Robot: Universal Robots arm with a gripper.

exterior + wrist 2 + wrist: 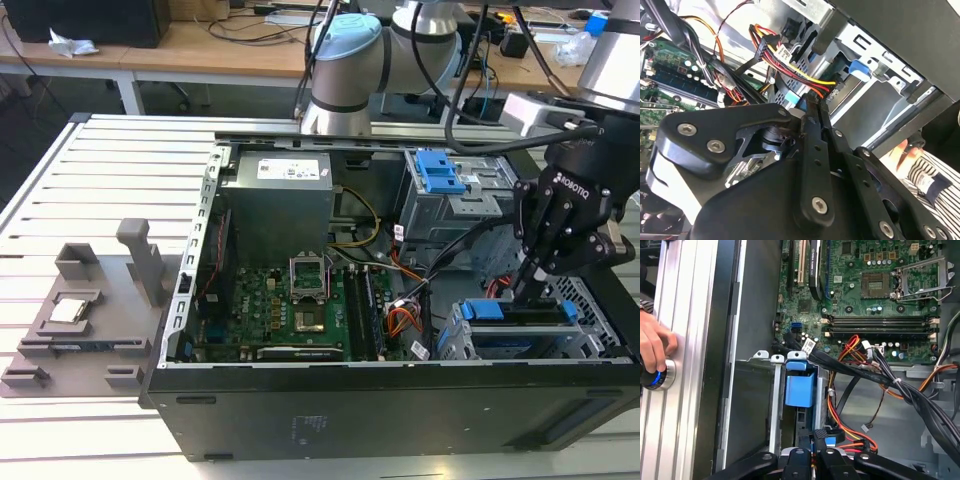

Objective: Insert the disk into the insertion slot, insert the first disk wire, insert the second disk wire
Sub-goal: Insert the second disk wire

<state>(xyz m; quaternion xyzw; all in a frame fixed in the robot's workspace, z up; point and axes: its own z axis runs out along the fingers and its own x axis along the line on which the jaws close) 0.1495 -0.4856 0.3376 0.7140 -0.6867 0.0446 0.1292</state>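
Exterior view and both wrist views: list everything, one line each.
Computer case: one, black, open on slatted table.
Motherboard: one, green, case floor.
Power supply: one, grey, case rear.
Disk: one, blue-framed, seated in insertion slot.
Upper bay: one, grey, blue latch.
Wires: bundle, red, orange, yellow, black.
Fixture: one, grey, exterior view's left.
Person's fingers: on a knob.
Hand: one, black, above disk.

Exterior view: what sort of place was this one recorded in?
Probably a robotics lab or workshop: an open computer case lies on a slatted aluminium table, with wooden benches strewn with cables behind it.
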